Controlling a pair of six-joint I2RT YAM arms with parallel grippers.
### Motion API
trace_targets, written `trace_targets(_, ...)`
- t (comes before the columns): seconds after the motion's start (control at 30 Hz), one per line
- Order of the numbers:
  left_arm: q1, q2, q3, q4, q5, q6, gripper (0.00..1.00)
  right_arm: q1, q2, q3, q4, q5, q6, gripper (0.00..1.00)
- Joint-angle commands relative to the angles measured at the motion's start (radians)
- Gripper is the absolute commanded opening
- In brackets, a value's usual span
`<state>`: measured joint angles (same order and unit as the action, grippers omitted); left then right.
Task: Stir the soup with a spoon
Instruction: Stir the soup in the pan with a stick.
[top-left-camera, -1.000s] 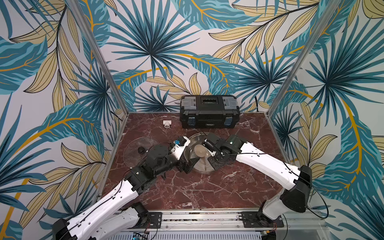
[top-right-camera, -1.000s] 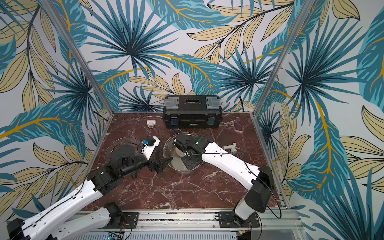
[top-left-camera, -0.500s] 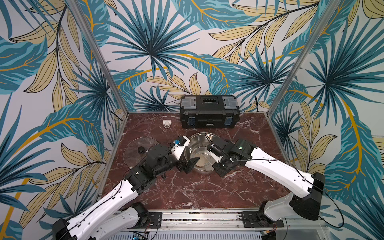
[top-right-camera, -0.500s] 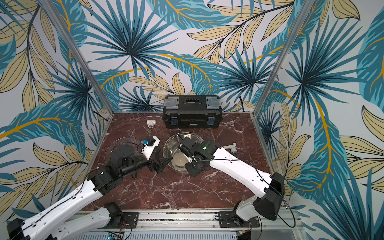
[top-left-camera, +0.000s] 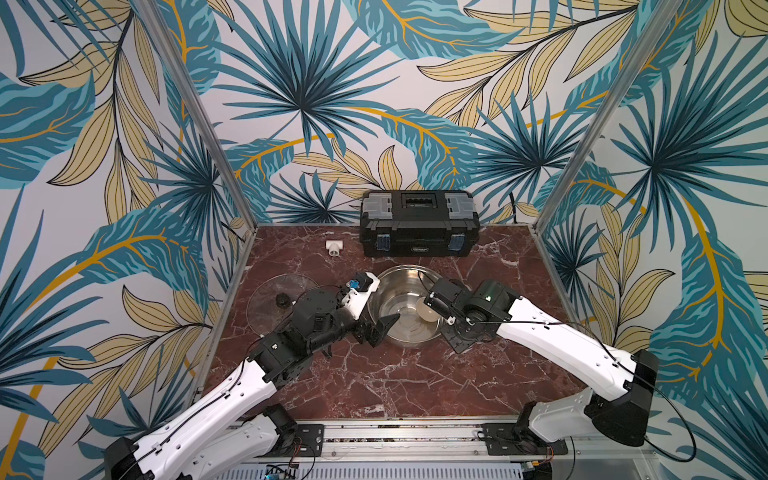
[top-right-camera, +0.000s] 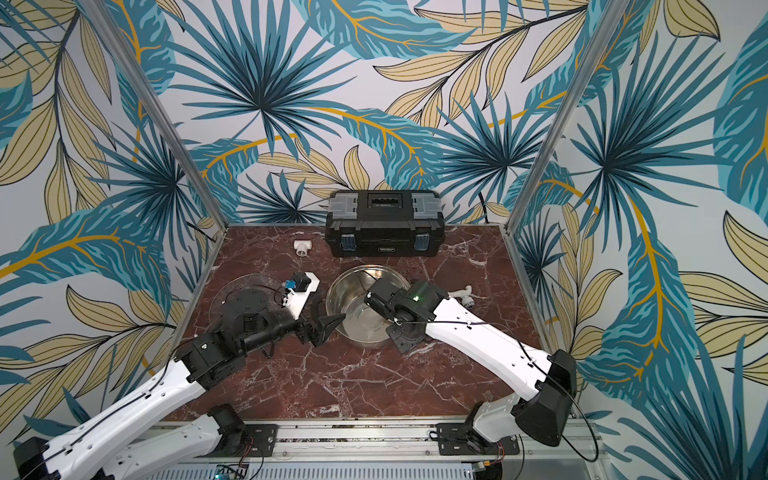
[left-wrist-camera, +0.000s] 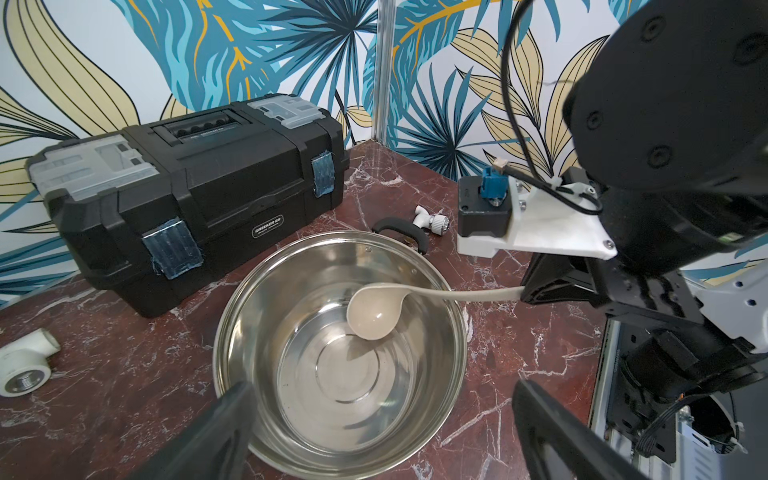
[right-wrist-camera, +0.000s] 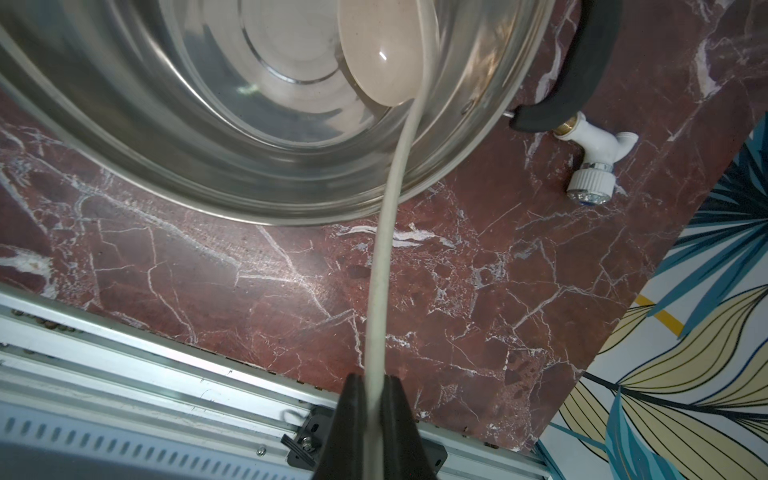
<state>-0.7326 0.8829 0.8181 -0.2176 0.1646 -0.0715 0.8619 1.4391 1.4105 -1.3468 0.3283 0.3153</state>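
And the right tool (right-wrist-camera: 372, 384) is clamped on the spoon (top-left-camera: 429, 313) by its handle, long axis reaching leftward over the pot (top-left-camera: 395, 286) rim, bowl hanging inside just right of centre in a top view; left tool (top-left-camera: 382, 328) gapes empty at the pot's left rim.

Spoon (left-wrist-camera: 372, 312) cream-beige; pot (left-wrist-camera: 257, 316) bare silver steel. Table (top-left-camera: 374, 386) dark red marble, white-veined. Toolbox (top-left-camera: 419, 237) black, blue latches.

The light is bright and even and comes from above; shadows on the tabletop (top-left-camera: 374, 386) are soft. The steel pot (left-wrist-camera: 257, 332) carries pale reflections and a soft shadow under the spoon (left-wrist-camera: 372, 318), which has one small glint. The wrist views curve at the edges.
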Motion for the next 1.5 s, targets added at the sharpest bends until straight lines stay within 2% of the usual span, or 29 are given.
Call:
trace_targets(0.0, -0.005, -0.017, -0.014, 0.021, 0.000, 0.004, 1.00, -0.011, 0.032, 0.024, 0.042, 0.057, 0.003, 0.00)
trace_targets(0.2, -0.004, -0.019, -0.019, 0.017, -0.005, 0.003, 1.00, -0.016, 0.111, 0.101, 0.099, 0.005, -0.042, 0.00)
trace_targets(0.33, -0.005, -0.021, -0.019, 0.014, -0.010, 0.001, 1.00, -0.013, 0.155, 0.150, 0.122, -0.101, -0.063, 0.00)
trace_targets(0.53, -0.005, -0.028, -0.022, 0.014, -0.013, 0.000, 1.00, 0.003, 0.150, 0.154, 0.147, -0.234, -0.065, 0.00)
trace_targets(0.63, -0.004, -0.028, -0.022, 0.013, -0.012, 0.001, 1.00, 0.019, 0.135, 0.136, 0.132, -0.256, -0.064, 0.00)
trace_targets(0.97, -0.005, -0.031, -0.020, 0.014, -0.005, -0.001, 1.00, 0.043, 0.006, 0.015, 0.048, -0.211, -0.031, 0.00)
trace_targets(1.23, -0.004, -0.024, -0.022, 0.019, -0.001, -0.002, 1.00, 0.035, -0.055, -0.050, -0.017, 0.011, 0.014, 0.00)
trace_targets(1.47, -0.004, -0.025, -0.021, 0.018, -0.001, 0.001, 1.00, -0.005, -0.017, -0.020, 0.037, 0.067, 0.007, 0.00)
